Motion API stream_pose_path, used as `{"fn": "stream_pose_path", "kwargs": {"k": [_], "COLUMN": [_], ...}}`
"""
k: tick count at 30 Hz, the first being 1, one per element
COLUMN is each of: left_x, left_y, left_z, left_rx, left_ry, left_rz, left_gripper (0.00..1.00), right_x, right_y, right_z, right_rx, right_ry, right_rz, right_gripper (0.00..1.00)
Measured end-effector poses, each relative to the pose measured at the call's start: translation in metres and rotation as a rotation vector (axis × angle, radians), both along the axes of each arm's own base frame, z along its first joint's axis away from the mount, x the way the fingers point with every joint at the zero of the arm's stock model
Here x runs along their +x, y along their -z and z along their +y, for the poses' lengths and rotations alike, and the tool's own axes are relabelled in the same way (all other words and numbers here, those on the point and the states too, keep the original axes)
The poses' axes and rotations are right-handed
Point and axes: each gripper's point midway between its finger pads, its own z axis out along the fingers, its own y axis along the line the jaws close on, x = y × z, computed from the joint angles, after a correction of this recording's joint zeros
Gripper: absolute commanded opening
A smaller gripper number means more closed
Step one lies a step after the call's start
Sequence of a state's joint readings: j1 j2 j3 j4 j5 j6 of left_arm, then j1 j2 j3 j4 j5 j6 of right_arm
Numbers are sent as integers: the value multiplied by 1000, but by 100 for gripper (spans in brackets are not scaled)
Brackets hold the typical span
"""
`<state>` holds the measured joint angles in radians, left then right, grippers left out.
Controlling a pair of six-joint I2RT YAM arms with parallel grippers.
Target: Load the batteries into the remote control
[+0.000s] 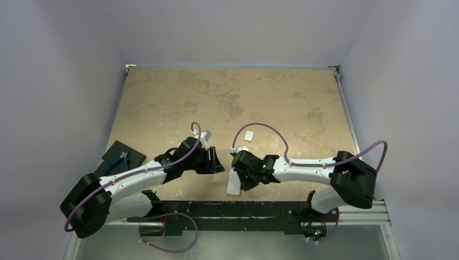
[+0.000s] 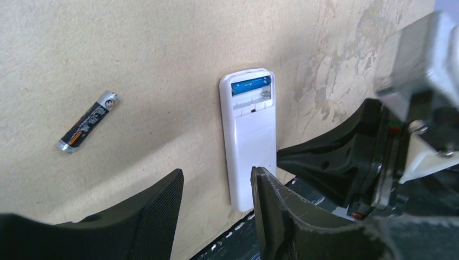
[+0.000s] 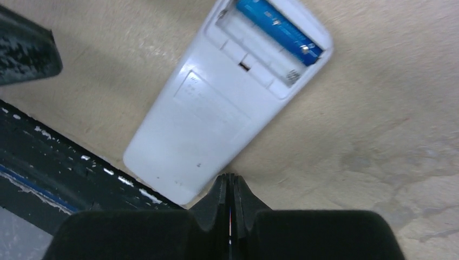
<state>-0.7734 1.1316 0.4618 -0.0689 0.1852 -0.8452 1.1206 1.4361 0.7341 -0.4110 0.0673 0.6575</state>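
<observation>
Items on your tabletop (image 1: 216,92), as they lie. Remote control (image 1: 234,184): white, face down with its plain back up, close to the near edge at about mid-width. Its closed end reaches that edge and its open battery bay points toward the far edge. Blue battery (image 3: 279,27): seated crosswise in the bay slot nearest the remote's end. Black battery (image 2: 86,122): loose and flat on the bare tabletop, apart from the remote on the left-edge side; the top view does not show it to you. Left hand (image 2: 216,179): your fingers are about half open with nothing between them, poised over the remote's closed end. Right hand (image 3: 230,189): your fingers are pressed together tip to tip and grip nothing. The tips sit just beside the remote's long side near its closed end, and you cannot tell whether they touch it. White square piece (image 1: 249,135): alone toward the middle of the tabletop, beyond both hands. Pliers (image 1: 123,160): blue-handled, resting on a dark mat (image 1: 116,151) at the left edge.
</observation>
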Motion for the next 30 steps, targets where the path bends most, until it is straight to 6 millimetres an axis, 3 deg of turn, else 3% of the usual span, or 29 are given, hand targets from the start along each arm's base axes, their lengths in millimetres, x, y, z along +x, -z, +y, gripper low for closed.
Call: {"fn": "stream_pose_path", "kwargs": {"k": [12, 30], "left_x": [2, -2], "left_y": [-14, -19], "left_z": [21, 41], "left_rx": [34, 76], "left_ry": [-79, -128], "left_rz": [-51, -72], "left_gripper": [51, 52], "right_x": [-17, -5], "right_y": [6, 4], "right_z": [24, 68], "right_rx": [50, 109], "right_ry": [-51, -24], "right_rz": [34, 25], "right_gripper": [2, 4]}}
